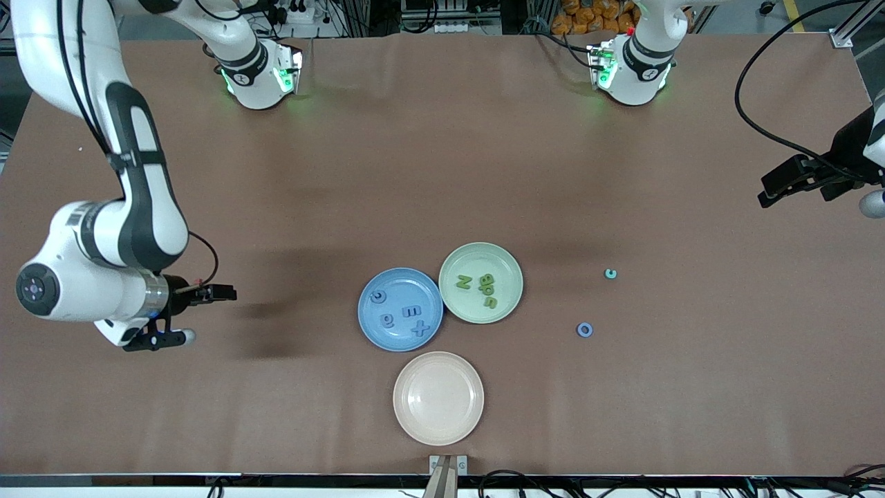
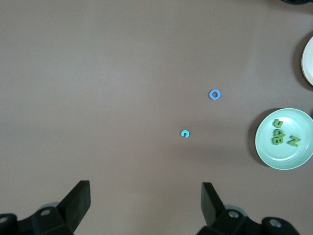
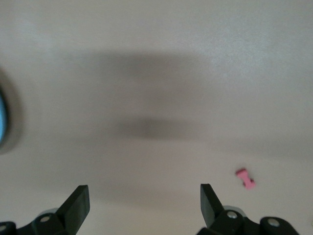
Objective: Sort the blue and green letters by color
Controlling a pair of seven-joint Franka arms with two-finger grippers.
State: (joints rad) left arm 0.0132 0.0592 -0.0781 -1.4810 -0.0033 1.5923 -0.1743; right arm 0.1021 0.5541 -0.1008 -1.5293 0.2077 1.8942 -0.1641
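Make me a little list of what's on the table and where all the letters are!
blue plate: four blue letters in it
green plate: green letters in it
white plate: nothing in it, nearest the front camera
loose blue ring letter: on the table, toward the left arm's end
loose teal letter: on the table, farther from the front camera than the ring
left tool: open, holding nothing, over bare table
right tool: open, holding nothing, over bare table
small pink piece: on the table, seen in the right wrist view
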